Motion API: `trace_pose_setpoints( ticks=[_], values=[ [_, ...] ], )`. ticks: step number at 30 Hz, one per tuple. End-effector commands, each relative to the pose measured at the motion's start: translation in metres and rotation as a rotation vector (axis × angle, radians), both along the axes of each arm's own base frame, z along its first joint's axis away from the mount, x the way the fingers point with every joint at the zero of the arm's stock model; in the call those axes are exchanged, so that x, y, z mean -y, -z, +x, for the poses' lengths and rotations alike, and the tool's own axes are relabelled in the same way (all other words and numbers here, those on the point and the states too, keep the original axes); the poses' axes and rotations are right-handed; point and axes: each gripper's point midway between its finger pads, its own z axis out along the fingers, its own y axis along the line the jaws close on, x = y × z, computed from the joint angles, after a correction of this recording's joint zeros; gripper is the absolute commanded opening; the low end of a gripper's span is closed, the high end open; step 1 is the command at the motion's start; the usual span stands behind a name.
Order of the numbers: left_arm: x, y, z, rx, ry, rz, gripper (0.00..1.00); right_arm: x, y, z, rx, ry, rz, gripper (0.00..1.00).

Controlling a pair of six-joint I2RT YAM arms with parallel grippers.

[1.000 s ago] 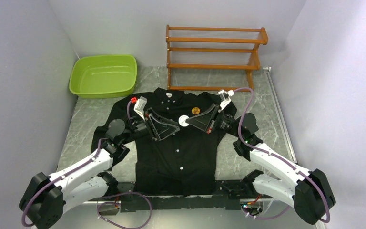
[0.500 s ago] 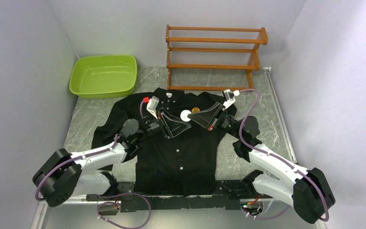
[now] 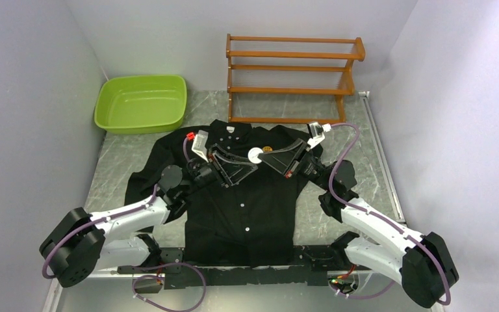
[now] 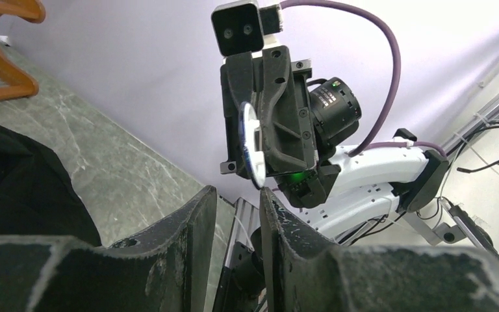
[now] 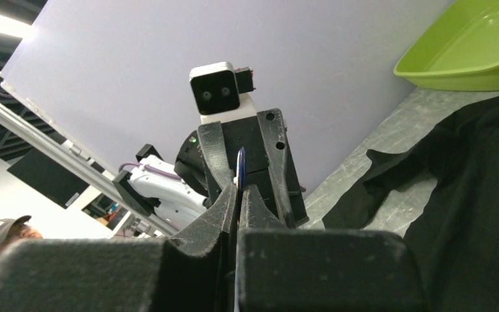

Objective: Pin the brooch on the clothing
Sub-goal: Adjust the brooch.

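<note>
Both grippers hang nose to nose high above the chest of the shirt. The right gripper [image 5: 238,195] is squeezed tight on a thin white disc [image 3: 255,155], which is the brooch. The left gripper [image 4: 237,201] has its fingers a little apart with nothing between them, and it points at the disc from close by. A tiny orange badge lies on the black shirt [image 3: 240,201] below the collar. I cannot tell if it is pinned. The disc is thin, so it could pop out and fall if the left fingers push it sideways. The grippers are so close that they could bump. An arm could also drag the cloth and slide the badge away. The brooch is held in the air by the right fingertips. It is round, so it has no long side.
</note>
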Motion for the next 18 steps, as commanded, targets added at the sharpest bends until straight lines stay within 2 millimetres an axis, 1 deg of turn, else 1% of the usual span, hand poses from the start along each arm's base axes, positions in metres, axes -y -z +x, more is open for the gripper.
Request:
trace_pose_setpoints(
  ticks=[1,4,5,6,7,11,12,13,14,15,16,17,18],
  values=[
    [-0.011,-0.035,-0.007,0.089,-0.024,-0.098,0.38,0.000,-0.004,-0.001,0.029,0.005,0.002,0.00],
    [-0.008,-0.036,-0.009,0.093,-0.006,-0.086,0.45,0.000,-0.002,0.000,0.023,0.004,0.002,0.00],
    [-0.007,-0.037,-0.010,0.097,0.001,-0.087,0.51,-0.001,-0.003,0.000,0.024,0.002,0.002,0.00],
    [-0.007,-0.038,-0.011,0.103,0.008,-0.090,0.52,0.000,-0.003,0.000,0.023,0.002,0.004,0.00],
    [-0.007,-0.039,-0.012,0.107,0.013,-0.092,0.51,0.000,-0.003,0.000,0.022,0.003,0.006,0.00],
    [-0.006,-0.038,-0.008,0.091,0.002,-0.091,0.21,0.000,-0.004,-0.001,0.024,0.000,0.009,0.00],
    [-0.007,-0.037,-0.007,0.084,-0.006,-0.091,0.17,0.000,-0.003,-0.001,0.023,-0.001,0.008,0.00],
    [-0.007,-0.037,-0.006,0.081,-0.014,-0.094,0.17,0.000,-0.004,-0.002,0.025,-0.004,0.007,0.00],
    [-0.008,-0.036,-0.004,0.077,-0.026,-0.097,0.20,0.000,-0.004,-0.002,0.026,-0.004,0.007,0.00],
    [-0.009,-0.036,-0.003,0.077,-0.029,-0.100,0.26,0.000,-0.004,-0.002,0.025,-0.005,0.006,0.00],
    [-0.009,-0.037,-0.003,0.078,-0.031,-0.102,0.34,0.000,-0.004,-0.002,0.026,-0.005,0.005,0.00],
    [-0.009,-0.037,-0.002,0.077,-0.032,-0.104,0.39,0.000,-0.004,-0.003,0.027,-0.006,0.002,0.00],
    [-0.008,-0.038,-0.002,0.076,-0.032,-0.104,0.40,0.000,-0.003,-0.002,0.026,-0.004,0.000,0.00]
  ],
)
